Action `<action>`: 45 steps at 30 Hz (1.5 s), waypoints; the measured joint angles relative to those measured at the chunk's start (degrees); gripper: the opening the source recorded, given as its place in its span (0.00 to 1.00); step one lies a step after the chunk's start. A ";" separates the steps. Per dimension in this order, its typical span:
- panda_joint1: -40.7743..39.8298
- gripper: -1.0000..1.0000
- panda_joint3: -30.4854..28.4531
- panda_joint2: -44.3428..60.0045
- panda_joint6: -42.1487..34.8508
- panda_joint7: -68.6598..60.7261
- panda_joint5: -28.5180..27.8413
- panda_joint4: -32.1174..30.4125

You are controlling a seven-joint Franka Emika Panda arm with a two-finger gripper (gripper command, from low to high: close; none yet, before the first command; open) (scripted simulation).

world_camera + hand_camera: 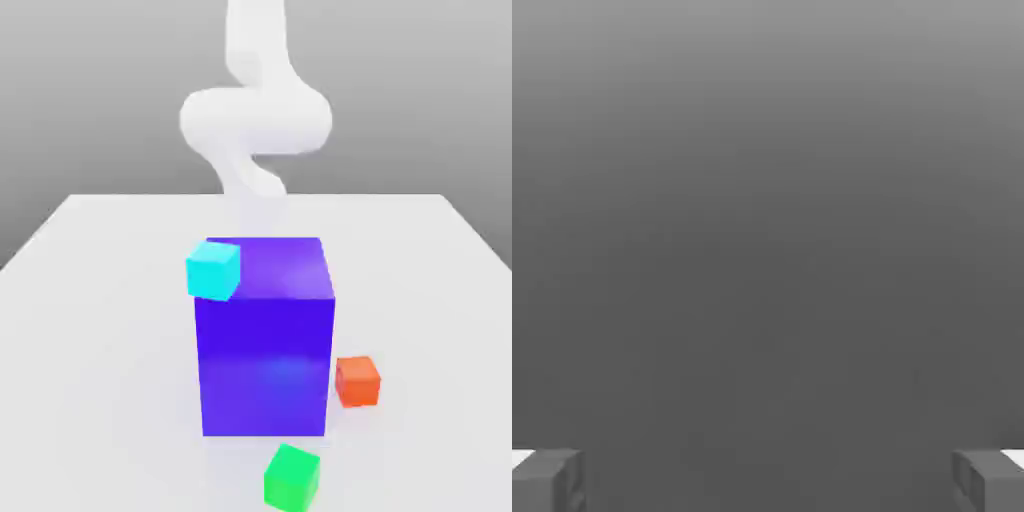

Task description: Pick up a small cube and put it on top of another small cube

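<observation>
Looking across a broad pale surface (110, 350), with a straight far edge and side edges slanting outward toward the front of the exterior view. Running open along both flanks of the large block, with plenty of bare room on the exterior view's left and a wide strip beyond the orange-red cube on the exterior view's right.

Coming down from the top of the exterior view, one white arm (258, 118): bulging sideways at a thick, level joint, then bending and narrowing downward beyond the block, fading into the pale background. Standing wide in the hand view, with fingers well apart: one claw (768, 482).

Counting one big blue-purple cube (265, 365), upright near the middle of the exterior view, with front face and top both in sight.

Counting three small cubes, alike in size as far as can be judged. Finding the green cube (292, 479) in front of the big one, apart from it, turned at an angle and close to the bottom of the exterior view. Finding the orange-red cube (358, 382) just beside the big one, on the exterior view's right. Finding the cyan cube (213, 271) overlapping the big one's upper corner on the exterior view's left; cannot tell whether touching.
</observation>
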 joint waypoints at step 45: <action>25.72 0.00 5.14 81.03 16.01 12.85 -7.98 22.14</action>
